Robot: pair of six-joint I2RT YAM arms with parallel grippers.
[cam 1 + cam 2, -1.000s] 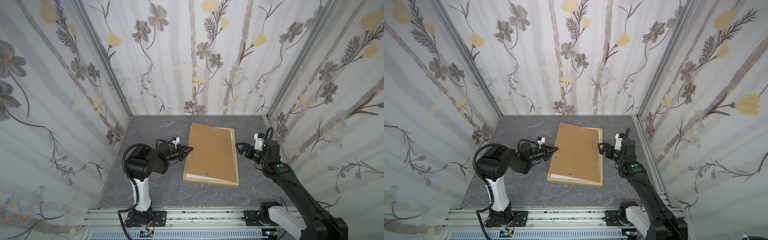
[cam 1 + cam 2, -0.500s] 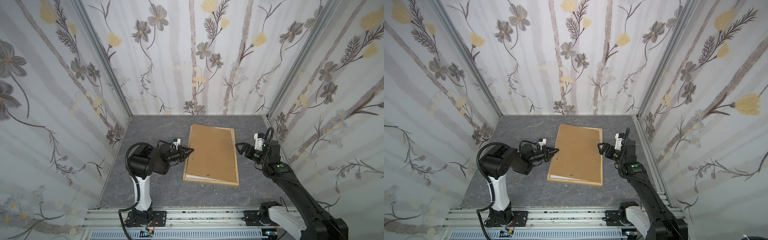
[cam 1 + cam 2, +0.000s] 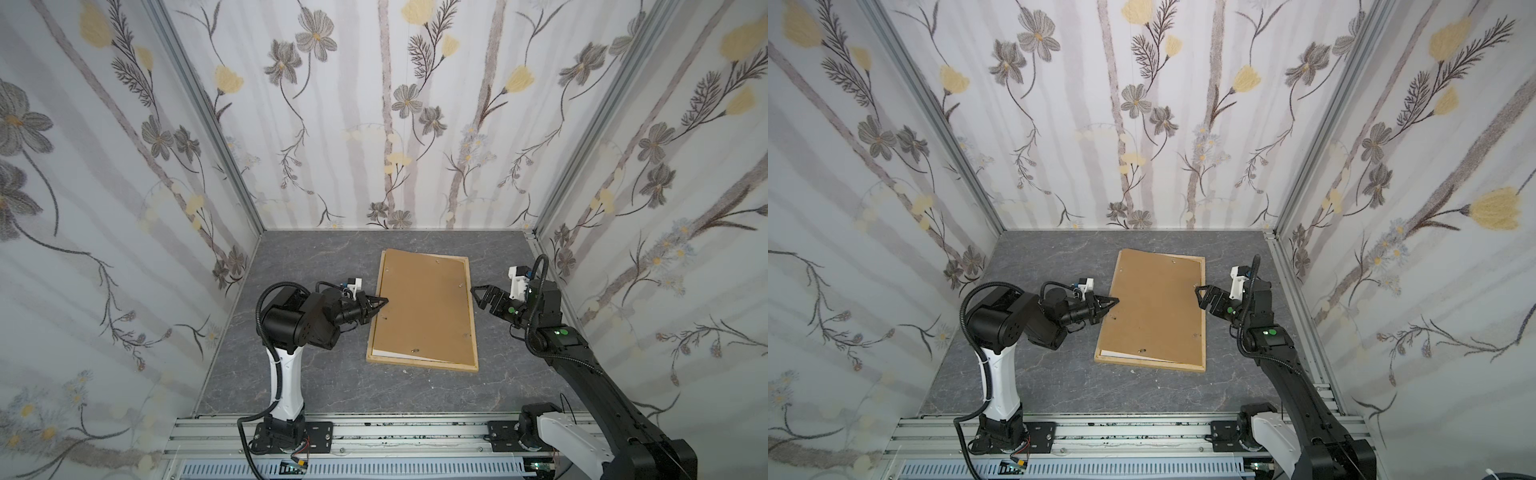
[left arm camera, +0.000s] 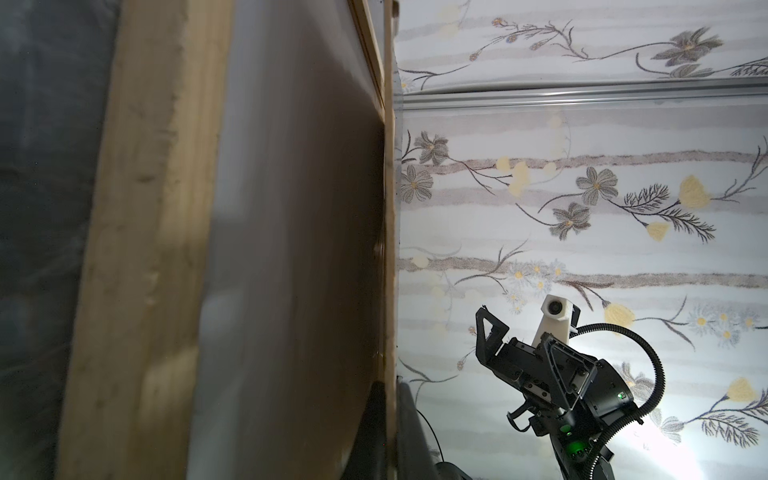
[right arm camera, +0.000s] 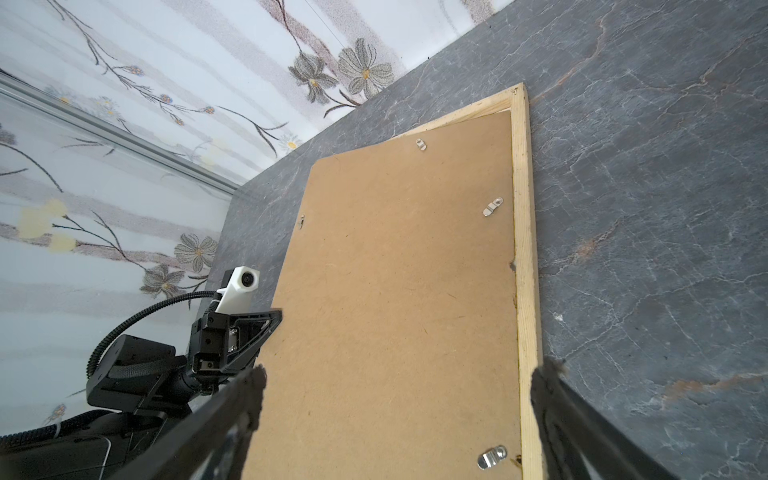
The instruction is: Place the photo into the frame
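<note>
"So, what's over on the left?"

"Left of centre in both top views, the left gripper (image 3: 384, 300) reaches in across the grey table (image 3: 316, 257). Its jaws are pressed together on the left edge of the backing board (image 3: 424, 307), which sits slightly askew on the frame (image 3: 419, 365)."

"And the photo?"

"Under that board, inside the frame. Only a white sliver of the photo (image 3: 388, 354) peeks out at the frame's lower left corner. The left wrist view shows it as a pale sheet between the wooden strip and the brown board."

"And further right?"

"The right gripper (image 3: 477, 296) hangs just beside the frame's right strip, about halfway up, jaws spread wide with nothing in them. In the right wrist view its fingers (image 5: 245, 399) stand either side of that strip, one over the board and one over the table."
</note>
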